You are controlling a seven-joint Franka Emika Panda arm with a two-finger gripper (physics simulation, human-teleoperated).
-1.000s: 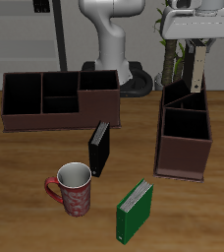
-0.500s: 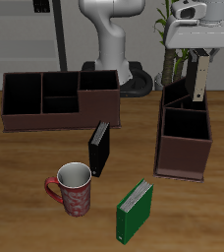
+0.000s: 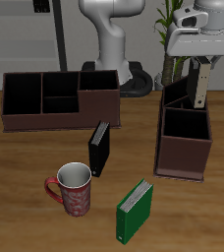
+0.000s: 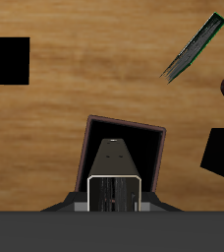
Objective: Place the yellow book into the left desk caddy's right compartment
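My arm reaches out above the left desk caddy (image 3: 184,133), wrist pointing straight down. My gripper (image 3: 201,65) is clamped on the top edge of the yellow book (image 3: 199,87), which hangs upright from my fingers. The book's lower end is still above the caddy's back part; I cannot tell which compartment. In my wrist view the book (image 4: 114,179) hangs over the dark compartment.

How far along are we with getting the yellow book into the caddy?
Pickup looks done: the gripper holds the yellow book upright above the left desk caddy. In hand: lowering it; the wrist view looks down into a compartment. Left: seat the book in the right compartment and release.
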